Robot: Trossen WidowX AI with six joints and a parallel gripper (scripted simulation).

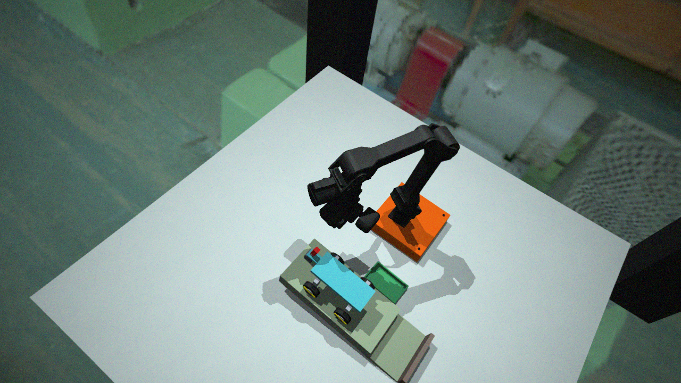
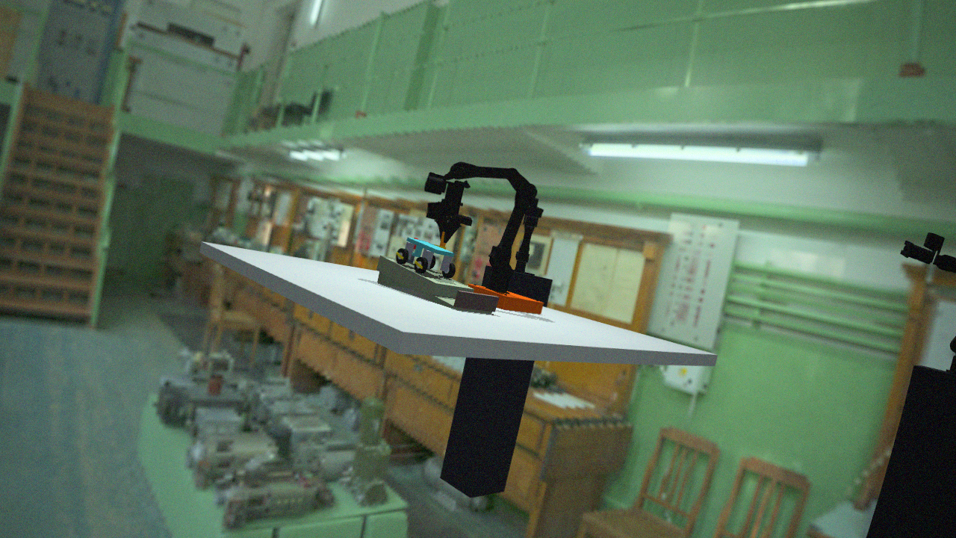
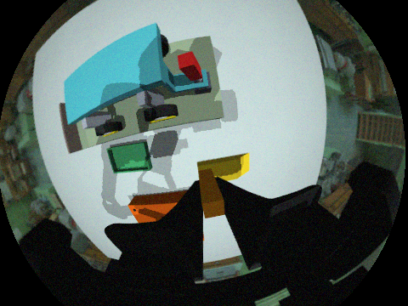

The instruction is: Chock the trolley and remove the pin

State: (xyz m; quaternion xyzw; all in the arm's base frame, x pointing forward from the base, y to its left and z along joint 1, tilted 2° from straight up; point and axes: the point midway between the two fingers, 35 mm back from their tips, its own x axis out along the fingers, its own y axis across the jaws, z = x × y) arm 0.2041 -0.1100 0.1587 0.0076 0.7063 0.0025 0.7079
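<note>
My gripper [image 2: 446, 235] [image 3: 206, 183] is shut on the orange handle [image 3: 212, 193] of the yellow chock [image 3: 231, 167], holding it in the air beside the ramp's uphill part. The chock's body is hidden in the top view and its black base is not visible. The blue trolley [image 1: 342, 282] [image 2: 429, 246] [image 3: 115, 72] stands on the olive ramp [image 1: 295, 272] [image 2: 411, 282] [image 3: 197, 108]. The red-headed stop pin [image 1: 315, 250] [image 3: 189, 65] stands at the trolley's uphill end. The green tray [image 1: 390, 284] [image 3: 129, 159] sits beside the ramp, on the arm's side.
The arm's orange base [image 1: 431, 216] [image 2: 521, 305] [image 3: 150, 209] stands beyond the tray. A brown board [image 1: 418, 357] [image 2: 476, 301] [image 3: 69, 132] closes the ramp's low end. The trolley's raised deck and wheels [image 1: 312, 289] [image 1: 342, 315] [image 3: 161, 113] stand above the ramp.
</note>
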